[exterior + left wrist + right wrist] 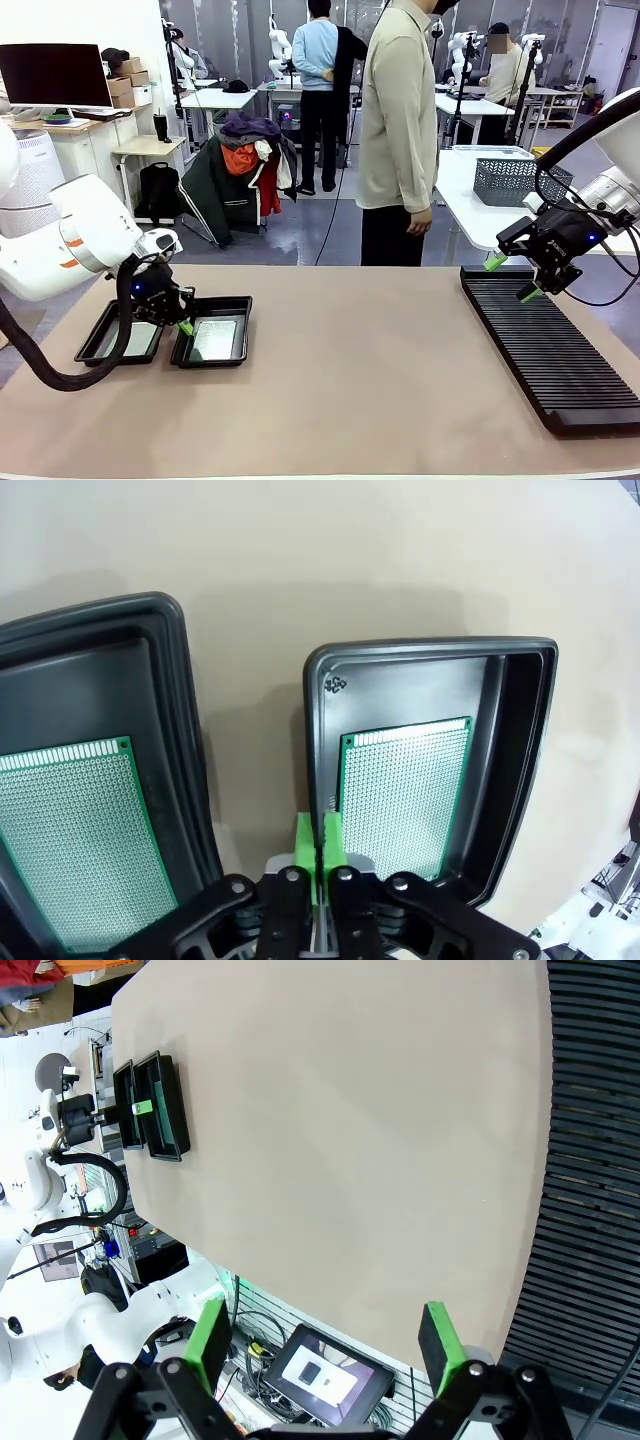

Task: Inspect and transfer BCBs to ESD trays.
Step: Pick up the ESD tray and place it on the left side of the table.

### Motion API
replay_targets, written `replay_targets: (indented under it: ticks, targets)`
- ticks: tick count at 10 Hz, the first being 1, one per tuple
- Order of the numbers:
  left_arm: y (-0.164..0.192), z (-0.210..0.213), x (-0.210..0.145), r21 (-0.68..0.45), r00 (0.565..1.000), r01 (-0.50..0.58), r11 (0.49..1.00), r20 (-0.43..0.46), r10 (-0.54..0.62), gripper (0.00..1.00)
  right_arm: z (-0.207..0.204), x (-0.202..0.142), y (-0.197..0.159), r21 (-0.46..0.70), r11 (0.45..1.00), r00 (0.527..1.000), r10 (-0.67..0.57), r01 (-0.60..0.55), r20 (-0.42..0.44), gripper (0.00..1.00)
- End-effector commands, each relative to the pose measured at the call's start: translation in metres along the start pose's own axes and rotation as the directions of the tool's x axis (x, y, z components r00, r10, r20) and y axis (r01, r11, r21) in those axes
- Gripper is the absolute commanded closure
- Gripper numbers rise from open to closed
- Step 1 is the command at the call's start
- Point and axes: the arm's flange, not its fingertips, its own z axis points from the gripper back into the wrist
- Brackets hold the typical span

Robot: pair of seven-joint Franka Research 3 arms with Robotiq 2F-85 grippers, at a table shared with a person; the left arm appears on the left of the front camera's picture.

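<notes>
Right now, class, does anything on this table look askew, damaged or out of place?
Nothing stands out. The two ESD trays sit side by side, each with a BCB lying flat inside. The slotted rack lies undisturbed.

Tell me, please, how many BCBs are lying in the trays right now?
2: one BCB in the right-hand tray of the left wrist view, another BCB in the left-hand tray.

Work table [340, 380], covered with a plain tan surface. Two black ESD trays [212, 344] stood side by side directly on it near its left end, rims close together. A long black ribbed rack [545, 345] lay flat along its right side, well apart from the trays.
</notes>
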Motion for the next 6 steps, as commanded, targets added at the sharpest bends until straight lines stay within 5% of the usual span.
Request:
replay_targets:
  ticks: [1, 6]
  targets:
    - [0.0003, 0.0000, -0.0008, -0.012, 1.000, -0.002, 1.000, 0.004, 0.002, 1.00, -0.0003, -0.0023, 0.0019, -0.010, 1.000, 1.000, -0.018, 0.018, 0.004, 0.00]
    - [-0.0028, -0.0010, 0.0010, 0.023, 1.000, -0.019, 1.000, -0.004, 0.019, 0.96, -0.0003, -0.0023, 0.0019, -0.010, 1.000, 1.000, -0.018, 0.018, 0.004, 0.00]
